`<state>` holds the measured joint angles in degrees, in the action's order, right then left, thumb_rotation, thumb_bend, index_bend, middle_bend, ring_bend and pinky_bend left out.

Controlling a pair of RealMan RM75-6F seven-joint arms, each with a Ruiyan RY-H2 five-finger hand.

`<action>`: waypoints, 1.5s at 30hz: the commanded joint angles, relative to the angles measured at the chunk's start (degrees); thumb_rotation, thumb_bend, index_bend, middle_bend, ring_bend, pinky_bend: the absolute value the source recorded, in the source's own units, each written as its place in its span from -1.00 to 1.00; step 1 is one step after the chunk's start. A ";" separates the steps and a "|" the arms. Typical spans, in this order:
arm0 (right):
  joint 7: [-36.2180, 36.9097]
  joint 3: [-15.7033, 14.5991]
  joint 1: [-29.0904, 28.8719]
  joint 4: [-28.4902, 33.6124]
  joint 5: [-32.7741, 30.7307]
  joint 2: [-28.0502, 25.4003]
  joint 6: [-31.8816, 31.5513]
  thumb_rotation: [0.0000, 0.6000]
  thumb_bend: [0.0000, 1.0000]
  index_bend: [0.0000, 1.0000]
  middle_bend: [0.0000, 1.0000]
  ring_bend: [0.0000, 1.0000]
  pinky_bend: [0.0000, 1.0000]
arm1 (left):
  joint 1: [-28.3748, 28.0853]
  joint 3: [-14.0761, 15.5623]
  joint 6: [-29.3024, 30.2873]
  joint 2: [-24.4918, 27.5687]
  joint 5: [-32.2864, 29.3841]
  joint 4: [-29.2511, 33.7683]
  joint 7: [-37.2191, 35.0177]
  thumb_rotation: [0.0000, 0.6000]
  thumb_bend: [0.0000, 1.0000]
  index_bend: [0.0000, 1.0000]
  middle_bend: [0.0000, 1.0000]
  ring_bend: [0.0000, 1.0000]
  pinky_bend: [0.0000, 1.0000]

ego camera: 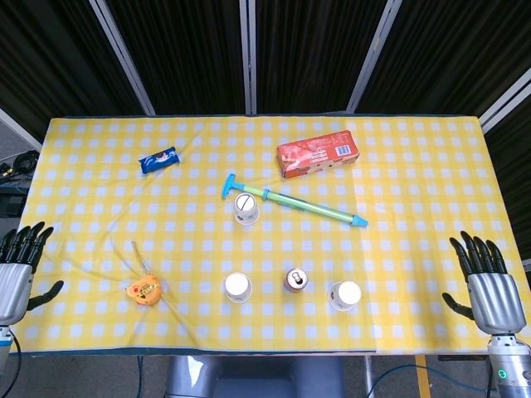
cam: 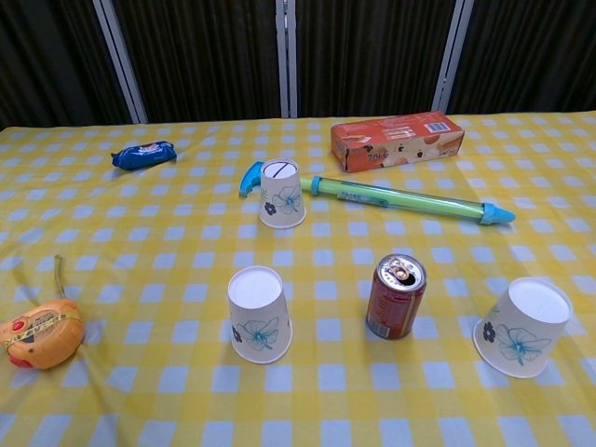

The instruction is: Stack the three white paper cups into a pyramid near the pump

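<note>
Your left hand (ego camera: 17, 269) sits at the tabletop's (ego camera: 415, 166) 8 o'clock edge, fingers (ego camera: 25, 240) spread, holding nothing. Your right hand (ego camera: 489, 286) is at the 4 o'clock edge, fingers (ego camera: 477, 249) also spread and empty. Neither hand shows in the chest view.

All three cups stand upside down, well apart from both hands. The far cup (ego camera: 246, 207) (cam: 282, 194) is just beside the pump (ego camera: 290, 201) (cam: 391, 197), near its blue handle end; I can't tell if they touch. The middle cup (ego camera: 238, 287) (cam: 259, 314) is at 6 o'clock from it, near the front edge. The right cup (ego camera: 345, 295) (cam: 521, 326) is at 3 o'clock from the middle cup, closer to your right hand than the left.

A soda can (ego camera: 295, 279) (cam: 395, 296) stands between the middle and right cups. A red box (ego camera: 318, 155) (cam: 398, 141) lies at 12 o'clock from the pump, a blue snack packet (ego camera: 158, 159) (cam: 143, 154) at 10 o'clock on the tabletop, and an orange tape measure (ego camera: 143, 290) (cam: 37, 333) at 9 o'clock from the middle cup.
</note>
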<state>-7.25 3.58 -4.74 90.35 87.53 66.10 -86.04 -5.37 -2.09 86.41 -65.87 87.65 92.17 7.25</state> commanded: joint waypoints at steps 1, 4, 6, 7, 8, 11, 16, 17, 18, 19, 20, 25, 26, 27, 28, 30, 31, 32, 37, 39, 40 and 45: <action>0.07 -0.01 -0.01 0.03 -0.03 -0.02 0.07 1.00 -0.88 -0.94 -1.00 -1.00 -1.00 | -0.32 0.14 -0.06 -0.12 0.79 0.21 -0.38 1.00 -0.54 -1.00 -1.00 -1.00 -1.00; 0.35 0.09 0.02 0.06 -0.30 -0.14 0.11 1.00 -0.88 -0.94 -1.00 -1.00 -1.00 | -1.53 0.27 -0.70 -0.31 2.90 1.11 -0.42 1.00 -0.54 -1.00 -1.00 -1.00 -1.00; 0.57 0.18 0.01 0.09 -0.48 -0.22 0.18 1.00 -0.88 -0.94 -1.00 -1.00 -1.00 | -2.76 0.30 -1.46 -0.22 4.79 1.92 0.75 1.00 -0.54 -0.99 -1.00 -1.00 -1.00; 0.77 0.25 0.02 0.11 -0.53 -0.31 0.12 1.00 -0.88 -0.94 -1.00 -1.00 -1.00 | -3.67 0.19 -2.01 -0.17 6.00 2.76 1.89 1.00 -0.54 -0.94 -1.00 -1.00 -1.00; 0.94 0.27 0.04 0.08 -0.58 -0.37 0.10 1.00 -0.88 -0.94 -1.00 -1.00 -1.00 | -4.24 0.08 -2.39 -0.15 6.66 3.36 2.65 1.00 -0.54 -0.86 -1.00 -1.00 -1.00; 1.86 0.51 0.12 0.19 -0.73 -0.79 -0.13 1.00 -0.88 -0.94 -1.00 -1.00 -1.00 | -7.73 -0.31 -6.14 -0.43 9.53 7.67 7.27 1.00 -0.54 -0.73 -1.00 -1.00 -1.00; 3.12 0.75 0.11 0.06 -1.51 -1.29 0.33 1.00 -0.88 -0.94 -1.00 -1.00 -1.00 | -13.39 -0.82 -16.63 -2.28 7.98 13.78 15.00 1.00 -0.52 -0.68 -1.00 -1.00 -1.00; 3.38 0.78 0.11 0.04 -1.56 -1.36 0.36 1.00 -0.88 -0.94 -1.00 -1.00 -1.00 | -14.30 -1.09 -18.40 -2.77 7.02 14.74 16.74 1.00 -0.51 -0.66 -1.00 -1.00 -1.00; 3.57 0.81 0.11 0.03 -1.60 -1.42 0.37 1.00 -0.88 -0.94 -1.00 -1.00 -1.00 | -14.89 -1.28 -19.51 -3.12 6.37 15.35 17.87 1.00 -0.50 -0.64 -1.00 -1.00 -1.00; 3.94 0.86 0.12 0.00 -1.69 -1.52 0.42 1.00 -0.88 -0.94 -1.00 -1.00 -1.00 | -16.08 -1.65 -21.61 -3.83 5.09 16.48 20.04 1.00 -0.50 -0.64 -1.00 -1.00 -1.00; 4.19 0.91 0.12 -0.01 -1.81 -1.60 0.46 1.00 -0.88 -0.94 -1.00 -1.00 -1.00 | -16.92 -1.91 -23.06 -4.35 4.12 17.28 21.54 1.00 -0.50 -0.64 -1.00 -1.00 -1.00; 5.82 1.22 0.13 -0.29 -2.58 -2.09 0.82 1.00 -0.88 -0.93 -1.00 -1.00 -1.00 | -21.09 -3.90 -28.70 -7.52 -2.18 20.86 29.37 1.00 -0.50 -0.67 -1.00 -1.00 -1.00; 6.22 1.30 0.16 -0.36 -2.78 -2.21 0.88 1.00 -0.88 -0.93 -1.00 -1.00 -1.00 | -21.95 -4.25 -29.67 -8.20 -3.93 21.54 30.95 1.00 -0.50 -0.68 -1.00 -1.00 -1.00; 6.53 1.39 0.20 -0.38 -2.93 -2.31 0.87 1.00 -0.88 -0.93 -1.00 -1.00 -1.00 | -22.61 -4.49 -30.36 -8.69 -5.33 21.98 32.16 1.00 -0.50 -0.69 -1.00 -1.00 -1.00; 6.95 1.49 0.26 -0.38 -3.08 -2.48 0.80 1.00 -0.88 -0.93 -1.00 -1.00 -1.00 | -23.53 -4.81 -31.19 -9.39 -7.15 22.46 33.79 1.00 -0.50 -0.70 -1.00 -1.00 -1.00; 7.68 1.64 0.37 -0.34 -3.22 -2.76 0.63 1.00 -0.88 -0.93 -1.00 -1.00 -1.00 | -24.91 -5.22 -32.12 -10.61 -9.82 22.94 36.20 1.00 -0.50 -0.71 -1.00 -1.00 -1.00; 8.21 1.75 0.46 -0.31 -3.29 -2.94 0.47 1.00 -0.88 -0.93 -1.00 -1.00 -1.00 | -25.81 -5.37 -32.55 -11.46 -11.53 23.10 37.90 1.00 -0.50 -0.70 -1.00 -1.00 -1.00; 8.61 1.80 0.51 -0.31 -3.30 -3.09 0.38 1.00 -0.88 -0.93 -1.00 -1.00 -1.00 | -26.46 -5.41 -32.79 -12.13 -12.75 23.13 39.20 1.00 -0.50 -0.70 -1.00 -1.00 -1.00; 10.36 1.99 0.75 -0.32 -3.45 -3.82 0.15 1.00 -0.88 -0.93 -1.00 -1.00 -1.00 | -29.76 -5.33 -33.12 -15.25 -19.53 22.92 45.63 1.00 -0.50 -0.65 -1.00 -1.00 -1.00; 11.14 2.13 0.89 -0.35 -3.60 -4.08 -0.04 1.00 -0.88 -0.93 -1.00 -1.00 -1.00 | -31.31 -5.16 -33.11 -16.65 -22.42 22.94 47.84 1.00 -0.50 -0.63 -1.00 -1.00 -1.00; 11.45 2.16 0.93 -0.37 -3.60 -4.19 -0.07 1.00 -0.88 -0.93 -1.00 -1.00 -1.00 | -31.92 -5.16 -32.91 -17.19 -23.62 22.91 48.62 1.00 -0.50 -0.61 -1.00 -1.00 -1.00; 12.92 2.38 1.14 -0.48 -4.01 -4.69 -0.12 1.00 -0.88 -0.93 -1.00 -1.00 -1.00 | -34.91 -4.66 -31.37 -19.92 -28.57 21.95 52.35 1.00 -0.50 -0.55 -1.00 -1.00 -1.00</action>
<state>5.41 5.89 -3.67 89.91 83.64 61.55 -86.16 -38.90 -7.01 54.27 -84.44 60.82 114.67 58.27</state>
